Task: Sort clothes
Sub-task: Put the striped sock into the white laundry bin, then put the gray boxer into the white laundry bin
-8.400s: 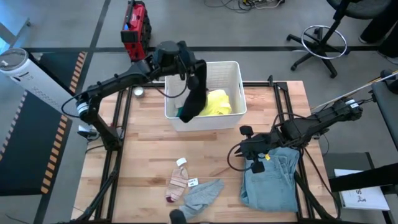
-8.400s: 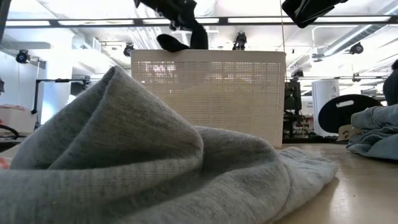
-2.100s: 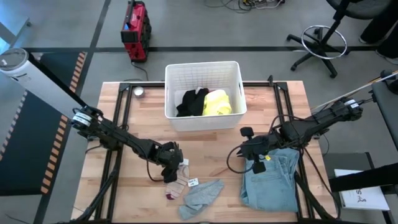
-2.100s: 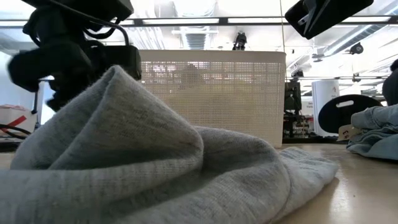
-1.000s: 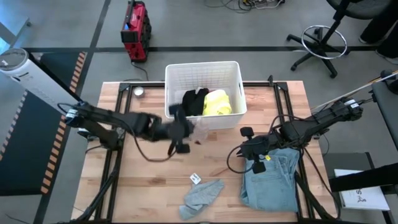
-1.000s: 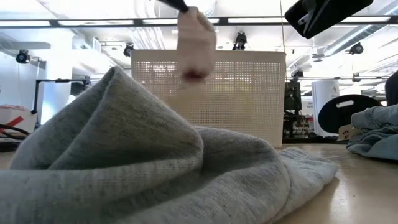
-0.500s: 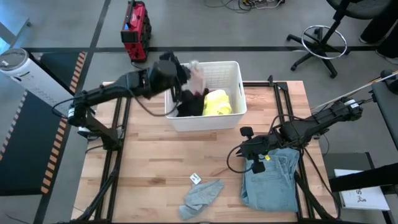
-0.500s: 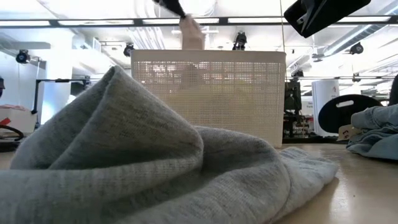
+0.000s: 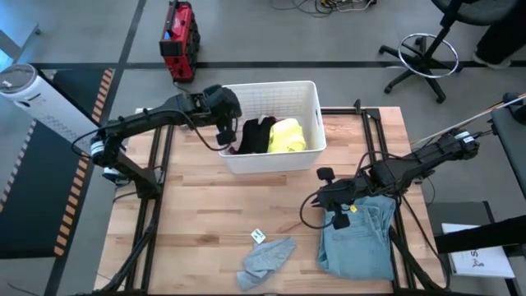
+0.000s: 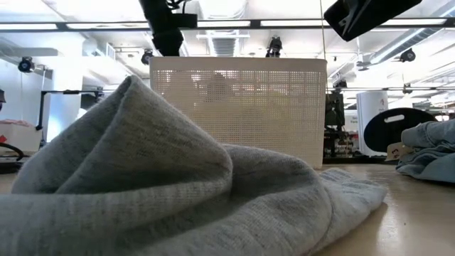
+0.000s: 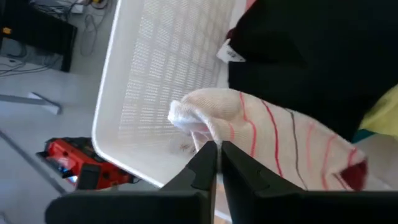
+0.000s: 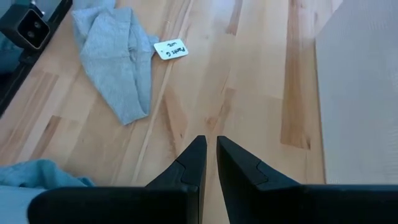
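Observation:
My left gripper is over the left inner side of the white slatted basket, shut on a white sock with red stripes. The sock lies across the black garment in the basket, next to the yellow top. In the high view the gripper hides the sock. My right gripper is shut and empty well above the table, at the far edge of the light blue jeans. A grey garment lies crumpled near the table's near edge. My left gripper has the sock's bunched end at its fingertips, coming from above and pointing down into the basket. The fingertips hide the exact place of contact. The rest of the sock trails onto the black garment inside the basket.
A small paper tag lies beside the grey garment. A small round object sits at the table's far left. The grey garment fills the front of the low view. Bare wood lies between the basket and the near garments.
My left gripper has carried the striped sock up from in front of the basket, over its far left corner, then down to the basket's left inner side. The sock, lifted clear a second ago, now lies on the black garment in the basket.

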